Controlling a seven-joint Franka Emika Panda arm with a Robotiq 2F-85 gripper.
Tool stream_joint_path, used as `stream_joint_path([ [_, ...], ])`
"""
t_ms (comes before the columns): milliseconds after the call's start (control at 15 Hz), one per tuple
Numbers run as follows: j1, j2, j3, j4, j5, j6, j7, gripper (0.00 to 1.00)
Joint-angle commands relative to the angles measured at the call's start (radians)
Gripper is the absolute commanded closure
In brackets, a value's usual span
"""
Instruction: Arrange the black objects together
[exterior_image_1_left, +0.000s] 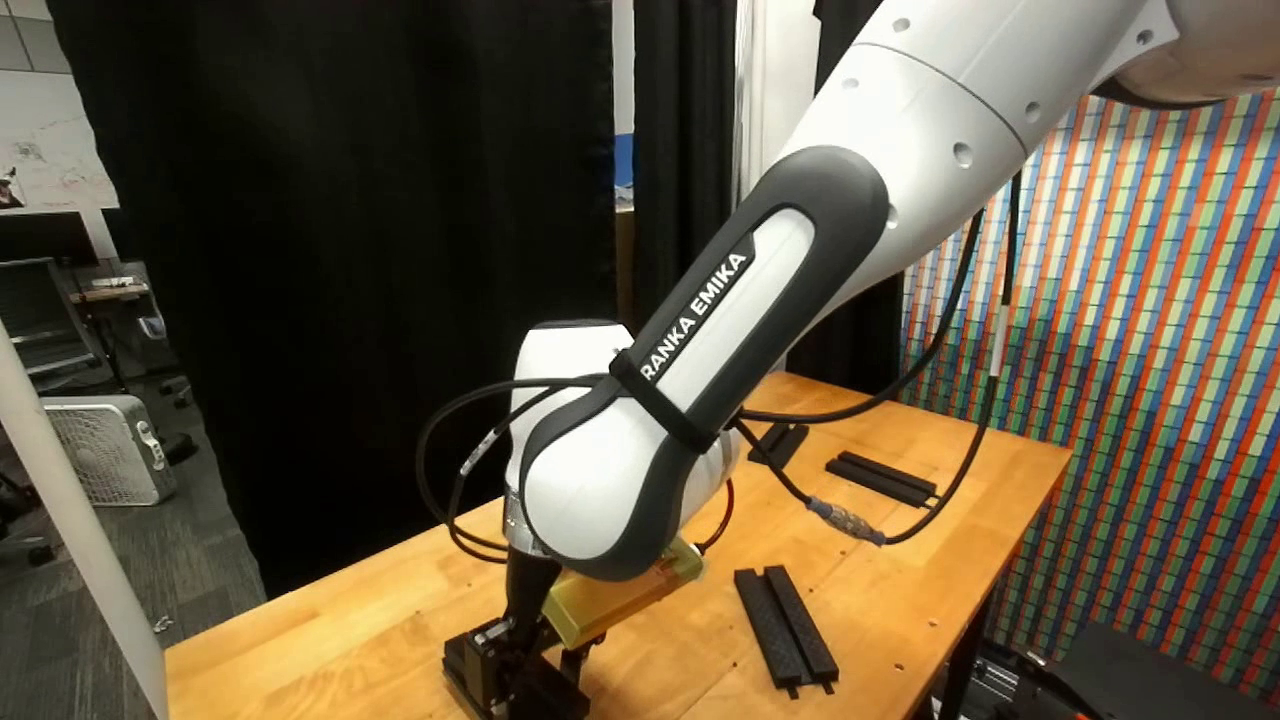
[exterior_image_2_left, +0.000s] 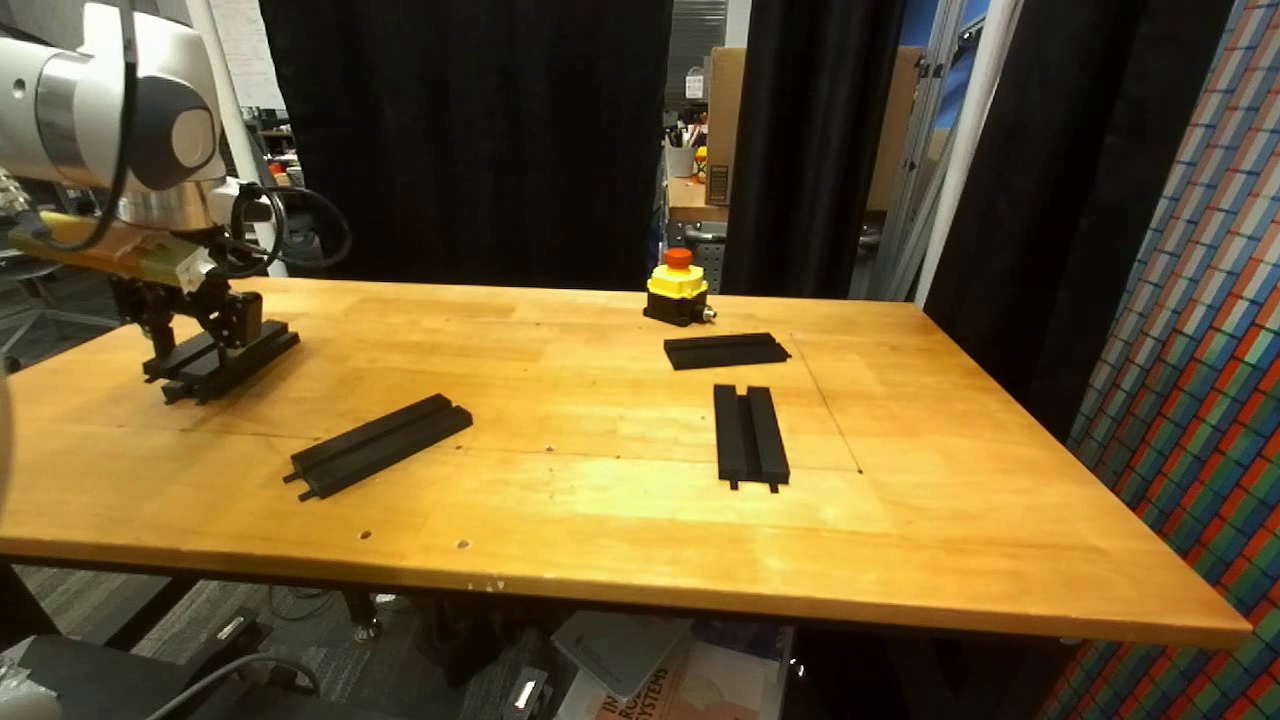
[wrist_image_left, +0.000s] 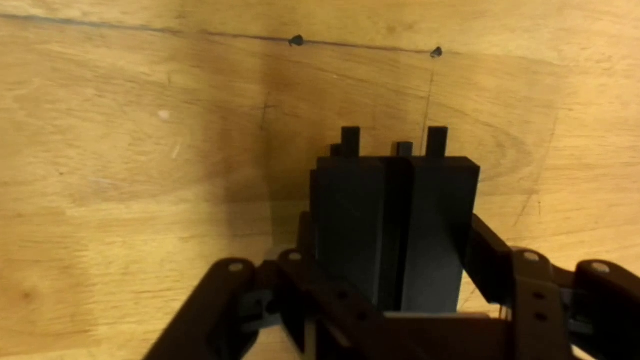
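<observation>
"Black curtains (exterior_image_2_left: 460, 140) hang behind the wooden desk (exterior_image_2_left: 600, 535), and a multicoloured wall (exterior_image_2_left: 1190, 440) rises beside it. Report the state of the gripper (wrist_image_left: 394, 245)."

"Closed on a black bar (wrist_image_left: 435, 230). Wrist view confirms one finger against each long side. The held piece consists of two slats with a channel between them and a pair of tabs at the end."

"And beneath it?"

"Tabs of a lower bar (wrist_image_left: 404, 149) show under the held piece. Contact between the two cannot be determined."

"Position of the other bars?"

"Three noted, each lying flat on the desk. In an exterior view, a diagonal bar (exterior_image_2_left: 372, 433) lies nearest the gripper, apart from it. Farther along, a lengthwise bar (exterior_image_2_left: 735, 437) and a crosswise bar (exterior_image_2_left: 725, 352) lie near each other at differing angles; both exterior views show a gap between them."

"Further items on the surface?"

"One yellow button box (exterior_image_2_left: 677, 285), with a red top and a black base, standing upright near the crosswise bar, toward the far edge. The white arm (exterior_image_1_left: 780, 275) extends over the desk, ending in the gripper."
</observation>
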Motion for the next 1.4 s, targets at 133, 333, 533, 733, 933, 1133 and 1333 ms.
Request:
stream_joint_path([
  [133, 0.102, 0.016, -0.076, -0.023, -0.105, 0.116, 0.15, 0.55],
  [333, 0.147, 0.024, -0.117, -0.016, -0.165, 0.13, 0.22, 0.55],
  [533, 0.188, 0.029, -0.156, -0.004, -0.227, 0.125, 0.285, 0.55],
  [733, 0.227, 0.034, -0.19, 0.01, -0.293, 0.112, 0.346, 0.55],
  [933, 0.254, 0.046, -0.205, 0.028, -0.341, 0.093, 0.378, 0.55],
  [1133, 0.277, 0.058, -0.218, 0.046, -0.38, 0.077, 0.395, 0.55],
  [1333, 0.298, 0.069, -0.231, 0.073, -0.418, 0.044, 0.407, 0.55],
])
